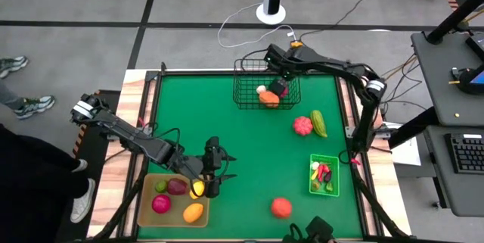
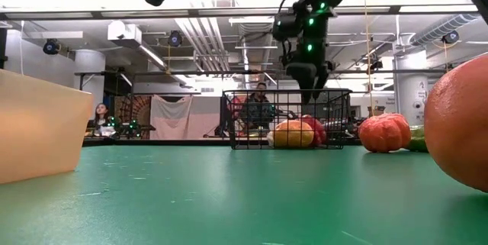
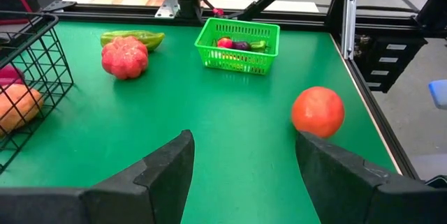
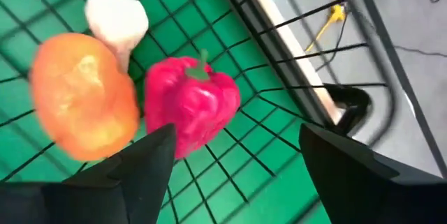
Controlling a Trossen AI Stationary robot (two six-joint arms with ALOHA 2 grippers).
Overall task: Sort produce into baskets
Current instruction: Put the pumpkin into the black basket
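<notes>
Red toy pepper [image 4: 192, 102] lies in the black wire basket [image 1: 249, 84] at upper centre, directly beneath the open, empty right gripper [image 4: 234, 158]; left gripper [image 3: 241, 158], open too, hovers lower left.

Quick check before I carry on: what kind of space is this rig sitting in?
Most likely a robotics lab or workshop: exposed ceiling ducts overhead, loose cables across the grey floor, a desk with a keyboard beside the green table, and people seated behind.
</notes>
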